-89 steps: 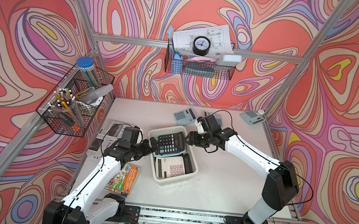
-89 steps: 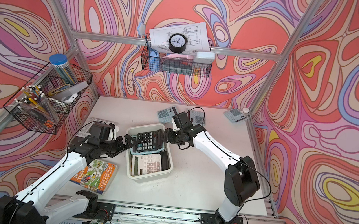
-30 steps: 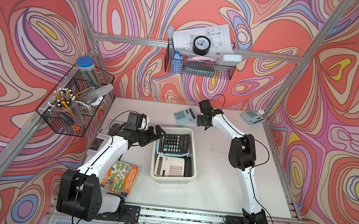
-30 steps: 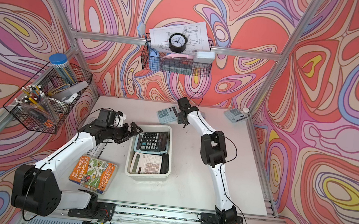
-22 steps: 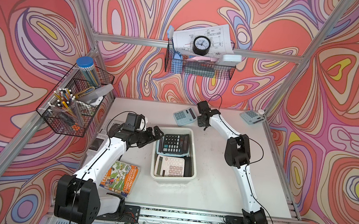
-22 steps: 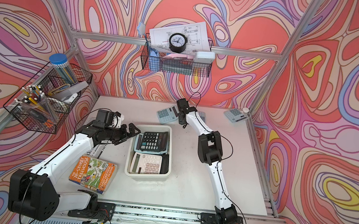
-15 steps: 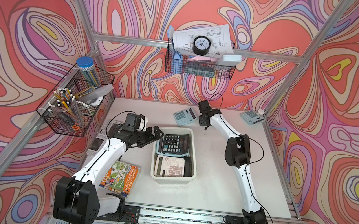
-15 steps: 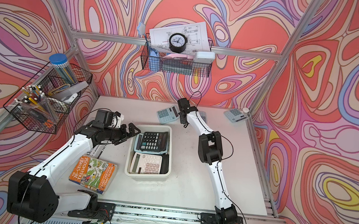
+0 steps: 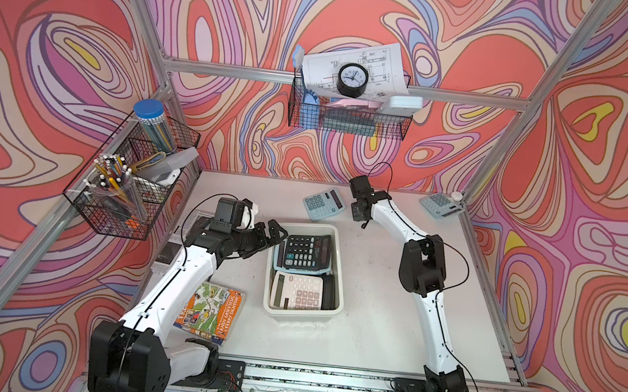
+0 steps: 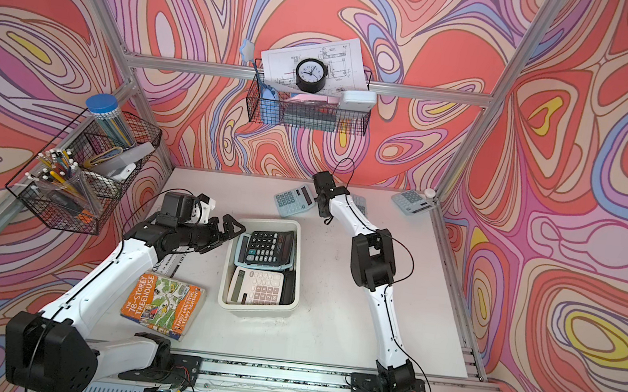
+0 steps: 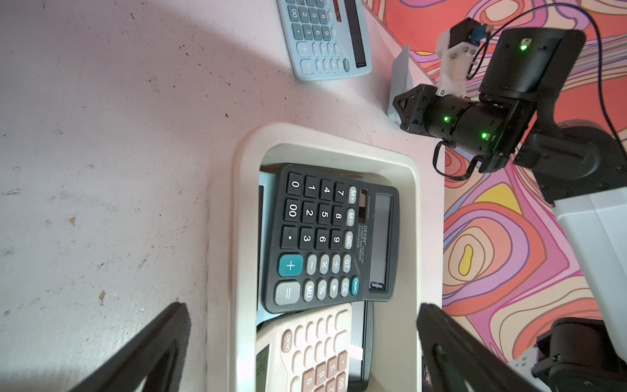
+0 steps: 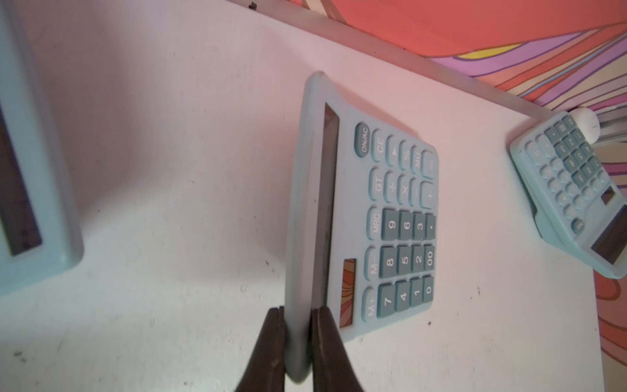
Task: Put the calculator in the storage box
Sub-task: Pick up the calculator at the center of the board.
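The cream storage box (image 9: pixel 340 272) (image 10: pixel 298 267) (image 11: pixel 237 237) sits mid-table. It holds a black calculator (image 9: pixel 306 250), a cream one (image 9: pixel 297 291) and a blue one underneath. At the back of the table, my right gripper (image 12: pixel 297 325) (image 9: pixel 360 214) is shut on the raised display edge of a light blue calculator (image 12: pixel 390 220). That calculator lies on the table and is mostly hidden by the arm in both top views. My left gripper (image 9: pixel 276 233) (image 11: pixel 302 307) is open and empty beside the box's left rim.
Two more light blue calculators lie at the back: one left of the right gripper (image 9: pixel 323 205) (image 12: pixel 27 169), one in the back right corner (image 9: pixel 442 205) (image 12: pixel 576 190). A book (image 9: pixel 210 312) lies front left. Wire baskets hang on the left wall (image 9: pixel 127 192) and the back wall (image 9: pixel 347 116).
The right gripper's fingers have closed onto the blue calculator's edge; the arm moved a long way and came down. The left gripper has risen a little, and the box with its contents has been turned straighter.
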`<state>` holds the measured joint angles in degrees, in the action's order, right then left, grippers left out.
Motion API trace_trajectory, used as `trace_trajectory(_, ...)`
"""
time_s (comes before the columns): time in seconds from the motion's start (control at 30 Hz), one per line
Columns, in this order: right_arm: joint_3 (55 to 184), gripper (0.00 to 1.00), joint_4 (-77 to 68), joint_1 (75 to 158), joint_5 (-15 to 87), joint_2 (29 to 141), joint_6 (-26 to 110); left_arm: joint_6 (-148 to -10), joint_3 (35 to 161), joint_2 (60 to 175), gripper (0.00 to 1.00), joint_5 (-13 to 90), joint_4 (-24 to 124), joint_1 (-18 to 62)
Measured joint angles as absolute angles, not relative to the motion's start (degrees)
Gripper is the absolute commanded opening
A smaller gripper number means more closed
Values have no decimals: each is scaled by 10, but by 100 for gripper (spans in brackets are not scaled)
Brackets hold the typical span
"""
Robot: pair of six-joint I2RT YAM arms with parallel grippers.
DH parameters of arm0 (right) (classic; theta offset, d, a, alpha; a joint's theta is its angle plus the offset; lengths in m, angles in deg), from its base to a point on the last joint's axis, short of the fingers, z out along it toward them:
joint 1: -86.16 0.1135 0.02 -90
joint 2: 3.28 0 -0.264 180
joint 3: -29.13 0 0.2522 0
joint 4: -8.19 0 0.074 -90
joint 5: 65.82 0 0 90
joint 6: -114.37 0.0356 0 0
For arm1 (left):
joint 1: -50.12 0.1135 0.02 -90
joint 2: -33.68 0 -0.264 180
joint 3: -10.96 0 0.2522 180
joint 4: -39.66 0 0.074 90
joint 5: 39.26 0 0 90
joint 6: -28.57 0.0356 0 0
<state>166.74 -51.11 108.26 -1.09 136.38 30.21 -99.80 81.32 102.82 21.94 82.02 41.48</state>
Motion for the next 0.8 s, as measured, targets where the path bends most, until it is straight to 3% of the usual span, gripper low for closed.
trace_trajectory(0.43,1347,0,-439,1088,82,1061,372,-998,839,1012,99,210,849,415)
trace_trajectory(0.8,1226,0,-419,1108,166,865,377,-957,896,1017,98,151,903,415)
